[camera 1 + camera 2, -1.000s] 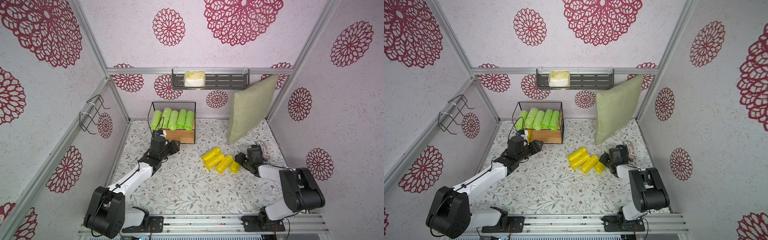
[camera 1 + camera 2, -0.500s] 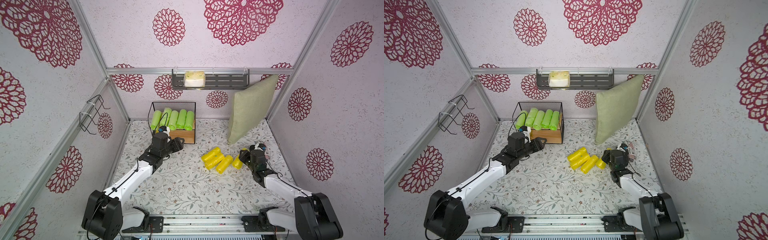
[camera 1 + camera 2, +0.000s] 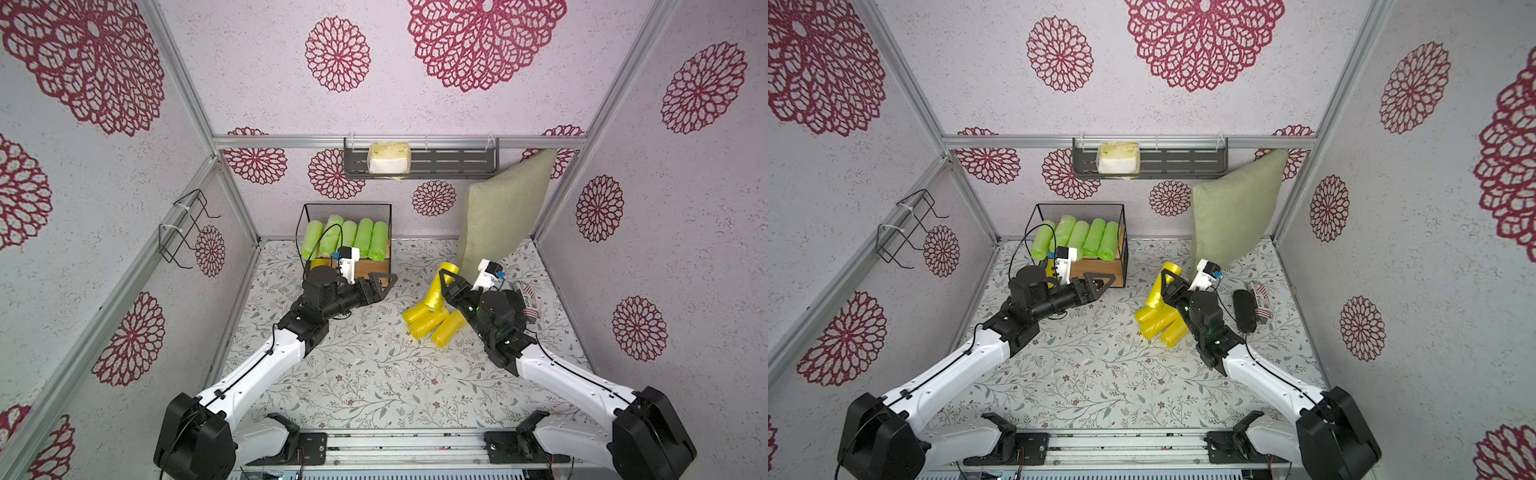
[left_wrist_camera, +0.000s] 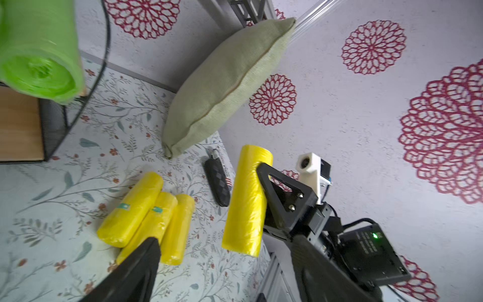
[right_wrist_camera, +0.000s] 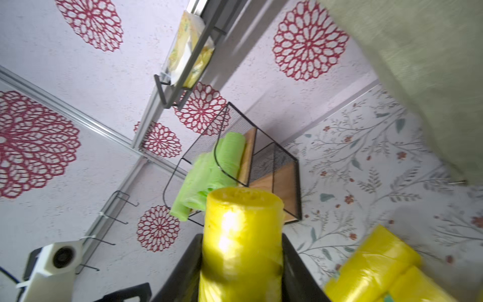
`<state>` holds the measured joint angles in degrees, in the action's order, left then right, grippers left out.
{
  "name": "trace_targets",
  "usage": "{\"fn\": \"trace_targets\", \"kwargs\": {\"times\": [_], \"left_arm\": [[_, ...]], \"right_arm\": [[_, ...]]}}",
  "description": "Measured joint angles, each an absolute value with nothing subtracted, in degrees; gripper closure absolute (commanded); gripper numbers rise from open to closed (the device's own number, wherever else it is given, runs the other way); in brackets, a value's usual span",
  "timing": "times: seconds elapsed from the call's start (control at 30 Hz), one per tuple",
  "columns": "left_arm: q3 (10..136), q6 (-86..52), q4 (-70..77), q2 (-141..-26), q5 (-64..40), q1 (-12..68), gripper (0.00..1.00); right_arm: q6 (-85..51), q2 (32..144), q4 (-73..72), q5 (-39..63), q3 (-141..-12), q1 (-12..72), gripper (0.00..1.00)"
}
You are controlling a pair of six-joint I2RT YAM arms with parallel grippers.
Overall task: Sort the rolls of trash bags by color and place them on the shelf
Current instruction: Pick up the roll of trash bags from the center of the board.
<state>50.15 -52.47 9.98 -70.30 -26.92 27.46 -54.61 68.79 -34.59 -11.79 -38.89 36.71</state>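
While the shelf (image 3: 349, 212) is carrying five green rolls (image 3: 365, 237) on its upper board, your right gripper (image 3: 444, 277) is clamping one yellow roll (image 3: 434, 296) and raising it off the floor pile (image 3: 428, 322) where it was lying a second ago, so yellow sorting is advancing. That roll is standing with its long axis near upright, top end tipping toward the back wall. Your left gripper (image 3: 384, 282) is spreading wider, holding nothing, at the shelf's front.

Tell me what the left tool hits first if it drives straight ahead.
Probably the yellow roll gripped in the right tool: the open left tool points roughly toward it. Heights are hard to judge, so it could miss narrowly.
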Motion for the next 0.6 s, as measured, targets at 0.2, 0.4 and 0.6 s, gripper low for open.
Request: {"fn": "trace_targets", "kwargs": {"times": [0.2,0.4,0.6], "left_arm": [[48.5,-57.3,17.2,-71.1,-32.1,27.6,0.1],[48.5,-59.5,21.6,-73.3,-33.8,28.4,0.09],[48.9,-59.3,21.8,-76.0,-33.1,29.6,0.08]], "right_arm": [[-57.7,73.8,-41.6,-12.0,-41.6,40.5,0.67],[-60.1,75.2,-46.0,-12.6,-41.6,43.2,0.68],[-62.3,76.1,-49.0,-12.8,-41.9,44.5,0.68]]}}
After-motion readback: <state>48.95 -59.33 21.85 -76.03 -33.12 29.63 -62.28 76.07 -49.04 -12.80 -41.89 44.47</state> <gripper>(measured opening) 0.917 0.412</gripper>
